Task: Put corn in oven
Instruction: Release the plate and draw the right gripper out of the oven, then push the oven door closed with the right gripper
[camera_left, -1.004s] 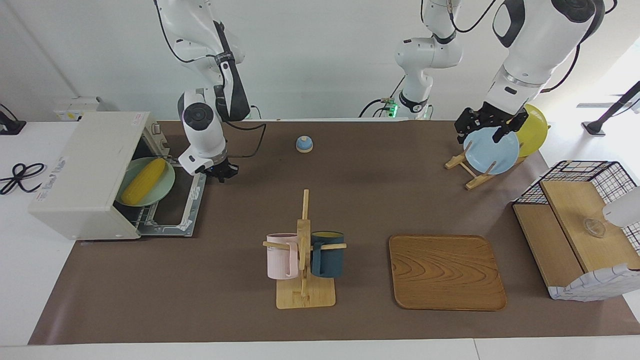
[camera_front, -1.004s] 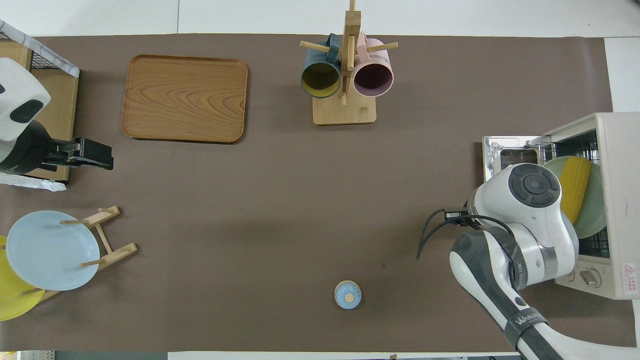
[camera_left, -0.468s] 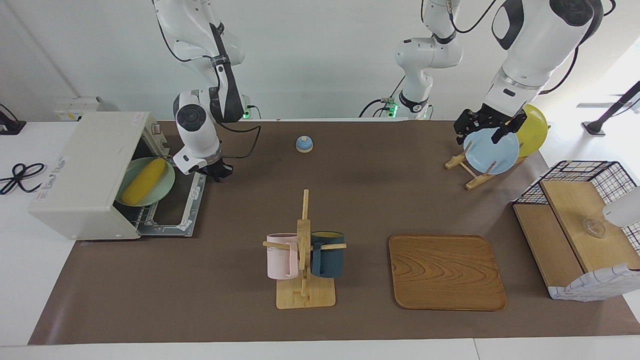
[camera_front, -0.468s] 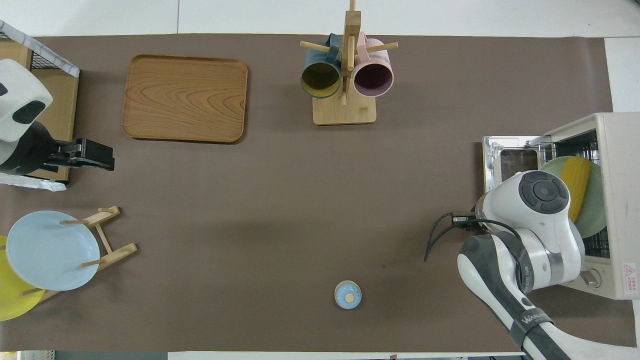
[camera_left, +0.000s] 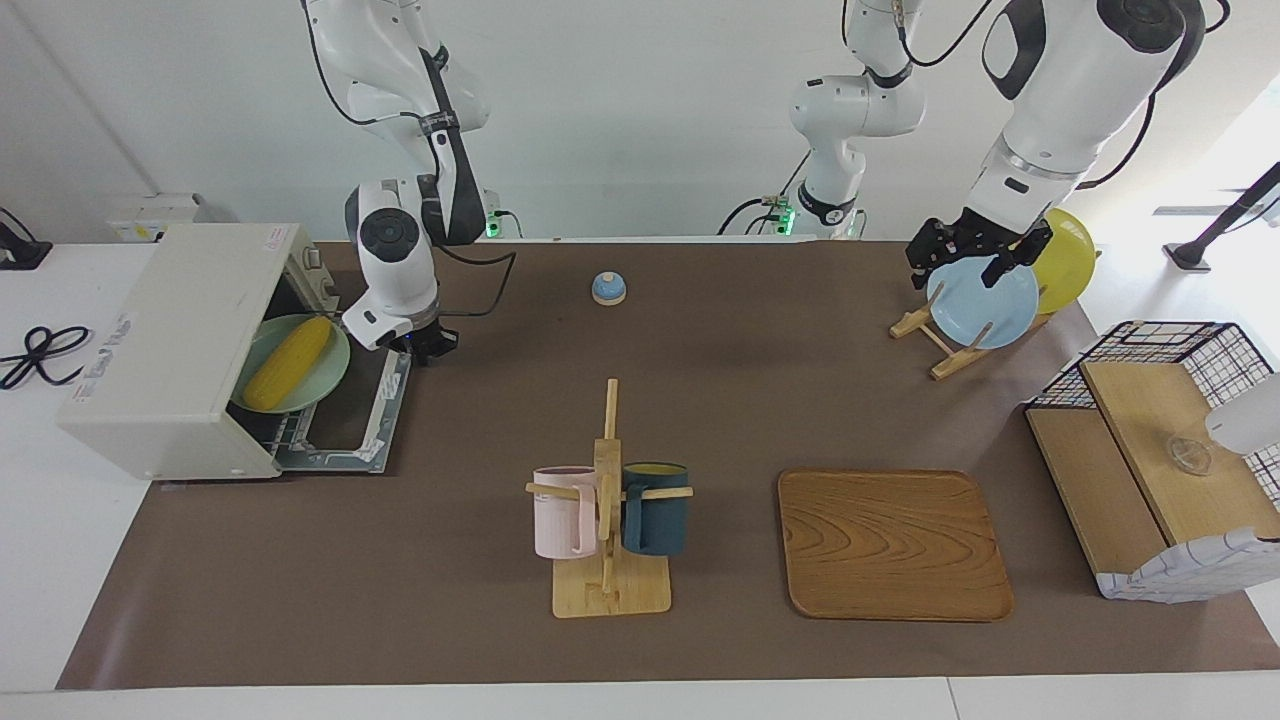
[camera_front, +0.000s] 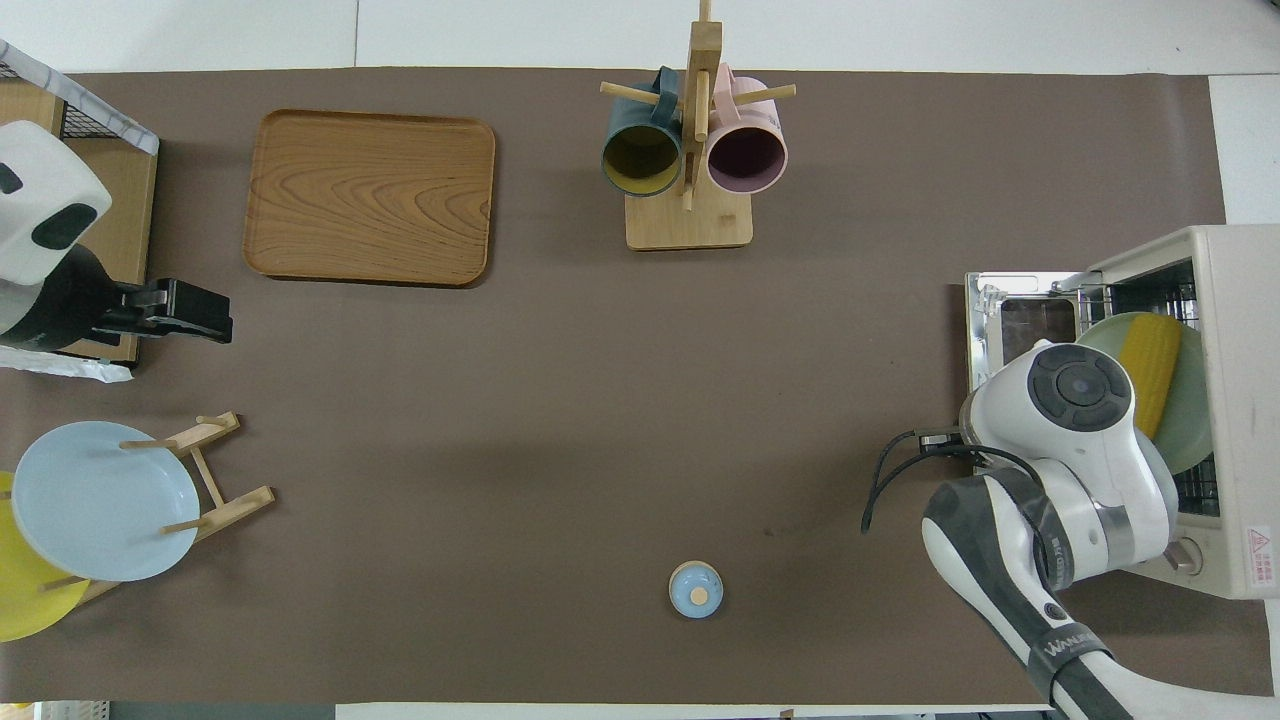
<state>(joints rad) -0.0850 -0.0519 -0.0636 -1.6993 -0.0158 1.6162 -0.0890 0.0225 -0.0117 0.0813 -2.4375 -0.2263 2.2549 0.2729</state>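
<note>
The yellow corn (camera_left: 290, 362) lies on a pale green plate (camera_left: 335, 378) on the rack inside the off-white oven (camera_left: 170, 340), whose door (camera_left: 350, 425) is dropped open. The corn (camera_front: 1150, 365) and the oven (camera_front: 1235, 400) also show in the overhead view. My right gripper (camera_left: 428, 347) hangs low beside the door's corner nearest the robots, apart from the corn; in the overhead view the wrist hides it. My left gripper (camera_left: 960, 268) is open and empty high up beside the blue plate (camera_left: 985, 300), and shows in the overhead view (camera_front: 205, 318).
A wooden mug rack (camera_left: 608, 520) with a pink and a dark blue mug stands mid-table, a wooden tray (camera_left: 893, 545) beside it. A small blue bell (camera_left: 608, 288) sits near the robots. A yellow plate (camera_left: 1068, 255) and a wire-and-wood basket shelf (camera_left: 1160, 460) are at the left arm's end.
My right gripper has drawn back a little toward the robots and the oven's side, toward the open door. The corn, plate and left arm have stayed put.
</note>
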